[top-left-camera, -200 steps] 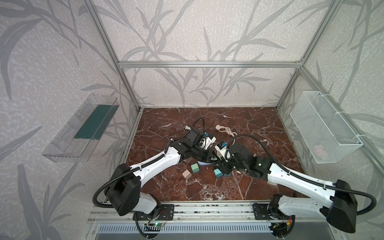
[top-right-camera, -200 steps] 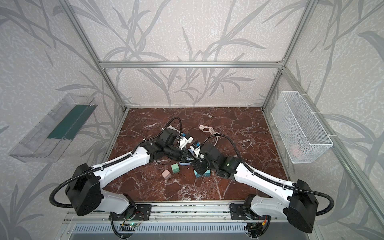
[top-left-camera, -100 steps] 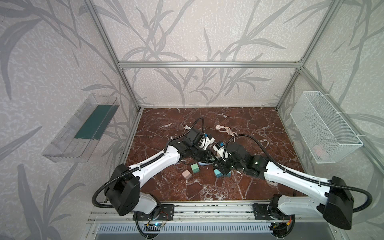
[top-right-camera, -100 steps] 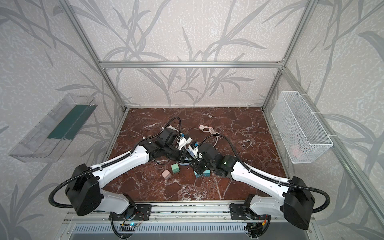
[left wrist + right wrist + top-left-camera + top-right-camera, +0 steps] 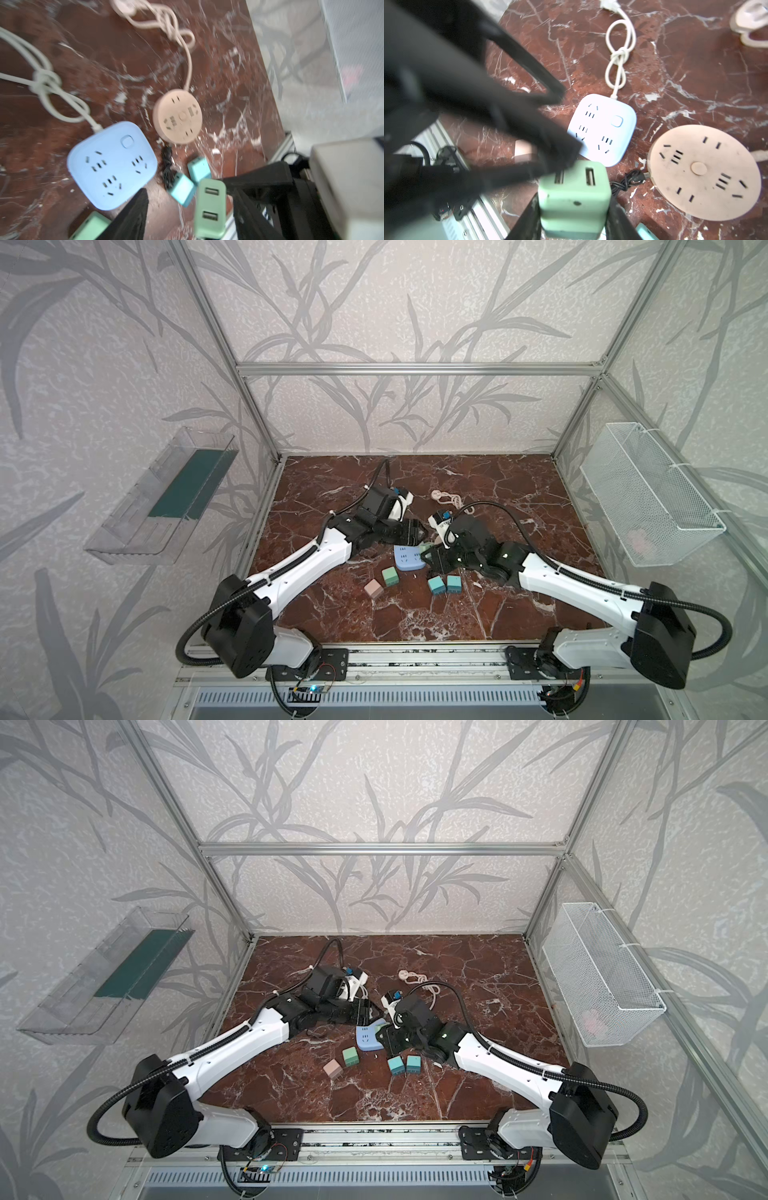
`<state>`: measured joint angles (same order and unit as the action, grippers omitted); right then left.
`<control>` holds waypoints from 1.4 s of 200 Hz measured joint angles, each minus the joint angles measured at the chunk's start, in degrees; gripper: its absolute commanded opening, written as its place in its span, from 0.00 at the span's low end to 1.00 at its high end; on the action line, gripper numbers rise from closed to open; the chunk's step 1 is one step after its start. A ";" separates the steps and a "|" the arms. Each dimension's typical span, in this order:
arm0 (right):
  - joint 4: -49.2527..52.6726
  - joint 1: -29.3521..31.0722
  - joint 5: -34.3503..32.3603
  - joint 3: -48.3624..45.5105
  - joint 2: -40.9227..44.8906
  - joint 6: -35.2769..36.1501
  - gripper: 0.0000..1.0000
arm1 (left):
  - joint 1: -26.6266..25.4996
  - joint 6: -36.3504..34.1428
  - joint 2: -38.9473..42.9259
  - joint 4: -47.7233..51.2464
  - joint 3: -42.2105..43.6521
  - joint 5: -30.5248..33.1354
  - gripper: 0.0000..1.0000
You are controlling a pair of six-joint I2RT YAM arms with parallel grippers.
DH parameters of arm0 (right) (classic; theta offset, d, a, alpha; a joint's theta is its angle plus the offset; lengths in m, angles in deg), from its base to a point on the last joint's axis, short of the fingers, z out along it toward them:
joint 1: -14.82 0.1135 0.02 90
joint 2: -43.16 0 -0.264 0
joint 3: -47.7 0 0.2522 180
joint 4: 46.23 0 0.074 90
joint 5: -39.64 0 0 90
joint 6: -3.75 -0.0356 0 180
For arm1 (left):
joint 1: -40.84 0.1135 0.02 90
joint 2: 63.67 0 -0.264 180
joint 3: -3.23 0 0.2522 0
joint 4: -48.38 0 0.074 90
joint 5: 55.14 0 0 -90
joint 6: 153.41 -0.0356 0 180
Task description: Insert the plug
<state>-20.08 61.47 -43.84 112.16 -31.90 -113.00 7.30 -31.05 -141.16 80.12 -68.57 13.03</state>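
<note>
The plug [image 5: 575,187] is a mint-green cube charger with two USB slots. My right gripper [image 5: 574,207] is shut on it, one finger pressed against each side, and holds it well above the floor. My left gripper [image 5: 190,193] is open and has backed away from the plug [image 5: 209,207]. A light-blue square power strip [image 5: 112,164] lies flat beside the plug, its sockets facing up. In both top views the two grippers meet over this strip [image 5: 405,558] [image 5: 368,1038]. A round pink power strip [image 5: 704,172] lies next to it.
Loose cube plugs lie on the marble floor: a green one [image 5: 390,576], a pink one [image 5: 373,588] and two teal ones [image 5: 436,585]. A black USB cable [image 5: 167,166] lies between the strips. A wire basket [image 5: 648,493] hangs on the right wall and a clear shelf [image 5: 166,497] on the left wall.
My left gripper's jaws have opened off the green plug. The right gripper has closed on it and keeps it in the same spot beside the blue strip.
</note>
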 measured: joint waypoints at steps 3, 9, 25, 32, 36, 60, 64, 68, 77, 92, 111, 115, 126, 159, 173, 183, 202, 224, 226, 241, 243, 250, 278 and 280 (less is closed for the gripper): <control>-0.17 -0.55 -0.04 0.00 0.00 -0.96 0.00 | 0.33 0.94 0.96 -0.98 1.18 1.07 0.62; -0.52 -1.27 -0.37 0.02 0.00 -2.32 0.00 | 1.18 2.36 3.10 -2.99 3.91 3.13 0.61; -0.46 -2.75 -1.77 0.98 -0.42 -6.34 0.00 | 1.84 6.08 8.07 -8.31 10.78 7.32 0.60; -0.42 -3.08 -2.47 1.84 -0.85 -8.17 0.00 | 1.66 7.78 9.73 -10.45 13.35 8.50 0.60; -0.42 -3.10 -2.86 2.45 -1.14 -9.33 0.00 | 1.55 8.61 10.47 -11.69 14.73 9.05 0.60; 0.20 -3.06 -5.09 6.82 -2.56 -15.43 0.00 | 0.50 12.37 11.82 -19.26 20.09 11.69 0.59; 0.35 -3.06 -5.35 7.54 -2.73 -16.59 0.00 | 0.31 12.85 11.76 -20.41 20.63 12.00 0.59; 0.42 -3.06 -5.66 8.17 -2.84 -17.81 0.00 | 0.15 13.16 11.69 -21.33 20.98 12.26 0.58; 0.76 -3.06 -6.36 9.22 -2.91 -20.15 0.00 | -0.35 13.94 11.54 -23.54 21.68 12.92 0.58; 1.38 -2.97 -7.23 10.32 -2.93 -23.50 0.00 | -1.16 14.75 11.39 -27.30 22.27 13.64 0.57; 2.05 -2.82 -8.15 10.49 -2.93 -27.34 0.00 | -1.66 15.30 11.43 -32.33 23.08 14.25 0.54; 2.27 -2.82 -8.22 10.47 -2.99 -28.02 0.00 | -1.77 15.37 11.41 -33.29 23.28 14.25 0.54; 2.64 -2.84 -8.44 10.49 -3.30 -29.66 0.00 | -1.99 15.41 11.43 -35.85 23.82 14.25 0.52; 2.32 -2.82 -8.09 10.36 -4.52 -34.23 0.00 | -2.73 15.21 11.39 -42.32 24.70 13.25 0.51; 1.77 -2.80 -7.72 10.12 -4.94 -36.09 0.00 | -3.21 15.10 11.32 -44.74 24.92 12.57 0.51; 1.36 -2.80 -7.48 10.08 -5.31 -37.42 0.00 | -3.69 14.86 11.04 -46.40 24.96 12.13 0.50; 0.79 -2.80 -6.84 10.10 -6.12 -40.06 0.00 | -4.44 14.23 10.47 -48.65 25.31 11.50 0.47; 0.59 -2.80 -5.75 10.08 -7.10 -43.36 0.00 | -5.11 13.57 10.08 -49.81 25.90 11.26 0.47; 0.57 -2.80 -5.68 10.08 -7.19 -43.58 0.00 | -5.11 13.53 10.08 -49.81 25.94 11.28 0.47; -0.28 -2.80 -4.63 9.92 -7.52 -45.57 0.00 | -5.44 13.11 10.08 -50.10 26.25 11.30 0.47; -0.44 -2.80 -4.48 9.92 -7.52 -45.86 0.00 | -5.44 13.03 10.08 -50.16 26.32 11.30 0.47; -0.79 -2.80 -4.02 9.88 -7.52 -46.49 0.00 | -5.53 12.74 10.08 -50.23 26.47 11.32 0.46; -2.54 -2.80 -3.04 9.62 -7.52 -48.74 0.00 | -5.97 12.22 10.08 -50.51 27.26 11.52 0.46; -2.78 -2.80 -2.99 9.51 -7.50 -48.81 0.00 | -5.99 12.22 10.08 -50.56 27.34 11.56 0.46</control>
<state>-22.86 58.68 -46.83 121.66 -39.40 -161.80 1.31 -18.83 -131.09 29.57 -41.23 24.60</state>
